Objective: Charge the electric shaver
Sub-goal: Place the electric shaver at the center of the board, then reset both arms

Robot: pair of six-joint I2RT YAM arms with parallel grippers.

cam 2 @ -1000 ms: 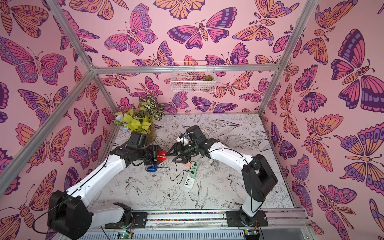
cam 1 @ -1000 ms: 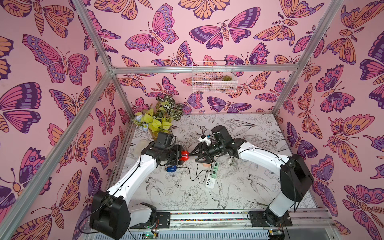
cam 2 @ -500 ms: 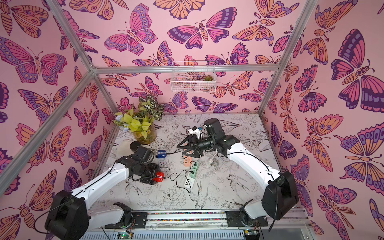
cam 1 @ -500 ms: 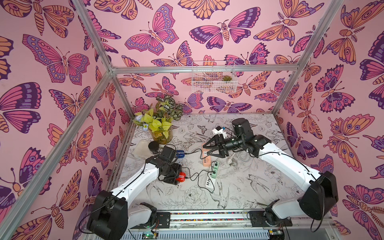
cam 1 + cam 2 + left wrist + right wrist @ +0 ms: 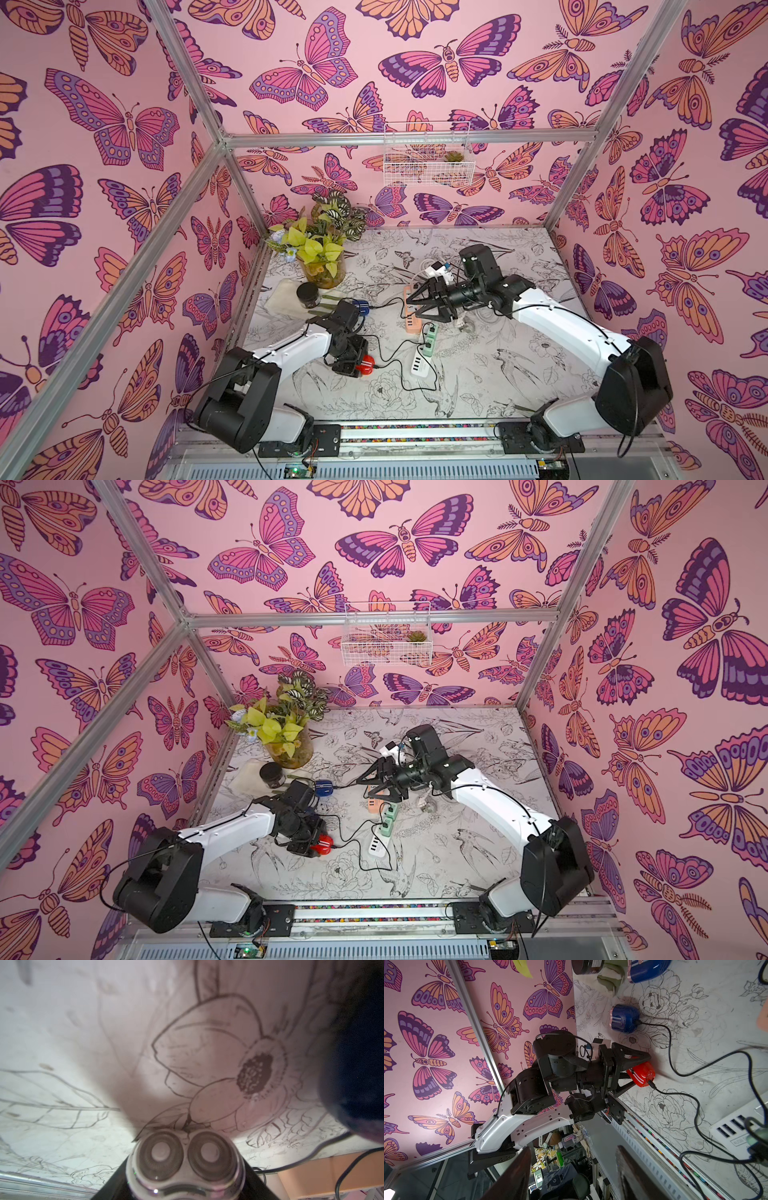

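Observation:
The red electric shaver (image 5: 366, 364) (image 5: 322, 845) sits low over the front left of the table, and my left gripper (image 5: 352, 362) (image 5: 631, 1073) is shut on its body. Its twin round foil heads (image 5: 185, 1157) fill the near edge of the left wrist view. A black cable (image 5: 675, 1093) is plugged into the shaver's tail and trails toward the power strips. My right gripper (image 5: 417, 302) (image 5: 371, 782) (image 5: 571, 1174) hovers open and empty above the peach power strip (image 5: 410, 320).
A green strip (image 5: 430, 338) and a white USB strip (image 5: 419, 362) lie in line with the peach one, with cables looping around them. A blue shaver (image 5: 360, 308) with its own cable, a black jar (image 5: 308, 294), a cloth (image 5: 282, 299) and a plant vase (image 5: 323, 268) stand at the back left.
My left gripper has carried the red shaver from mid-table toward the front. The right arm has swung back to the right, its gripper staying over the strips.

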